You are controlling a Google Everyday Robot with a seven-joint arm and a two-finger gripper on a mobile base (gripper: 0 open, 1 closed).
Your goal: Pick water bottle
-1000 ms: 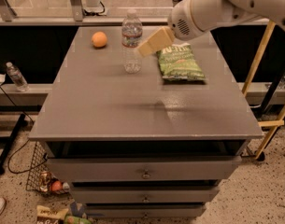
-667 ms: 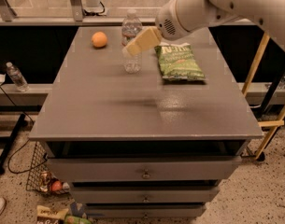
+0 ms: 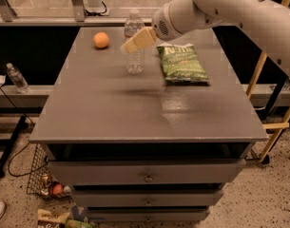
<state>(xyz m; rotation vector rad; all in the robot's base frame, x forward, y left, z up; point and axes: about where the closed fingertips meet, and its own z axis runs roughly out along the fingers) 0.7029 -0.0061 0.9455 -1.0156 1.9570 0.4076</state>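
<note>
The water bottle [image 3: 134, 63] is clear ribbed plastic with a white cap. It stands upright at the back middle of the grey cabinet top [image 3: 135, 110]. My gripper [image 3: 130, 45] is cream-coloured and reaches in from the upper right on the white arm [image 3: 220, 6]. It lies across the bottle's middle in this view and hides the label band. I cannot tell whether it touches the bottle.
An orange [image 3: 101, 40] sits to the left of the bottle. A green chip bag [image 3: 182, 62] lies to its right. A second small clear bottle [image 3: 16, 77] stands on a ledge at the far left. Drawers [image 3: 147, 175] are below, with clutter on the floor.
My arm has swung left, carrying the gripper from just right of the bottle to across its middle. The bottle, orange and chip bag have not moved.
</note>
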